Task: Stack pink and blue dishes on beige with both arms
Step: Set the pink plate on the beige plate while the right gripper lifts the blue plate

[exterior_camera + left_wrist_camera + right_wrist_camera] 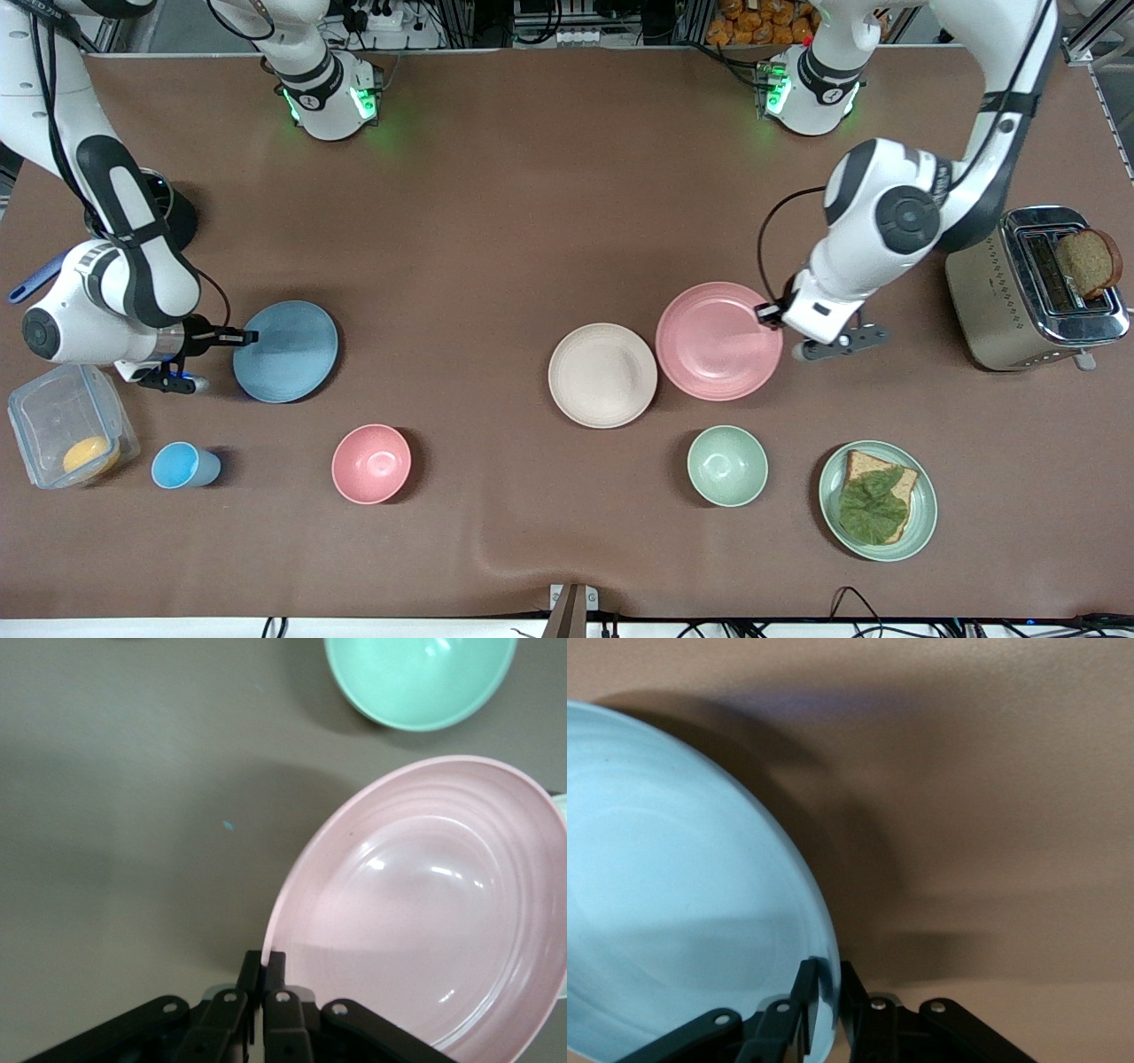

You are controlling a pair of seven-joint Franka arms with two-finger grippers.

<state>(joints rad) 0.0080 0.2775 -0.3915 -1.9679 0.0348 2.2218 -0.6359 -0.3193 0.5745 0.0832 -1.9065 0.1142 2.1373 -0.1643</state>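
On the brown table I take the beige plate as landmark. The left gripper pinches the rim of the pink plate just beside it. The right gripper is closing on the rim of the blue plate, well apart toward the right arm's end. Both plates look stiff, light, and I think slippery.

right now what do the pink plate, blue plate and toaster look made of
Pink plate: probably matte plastic or a fibre composite, with soft highlights and faint moulded rings. Blue plate: seemingly the same, with a dull even surface and a thin rim. Toaster: brushed metal casing, going by its silvery sheen.
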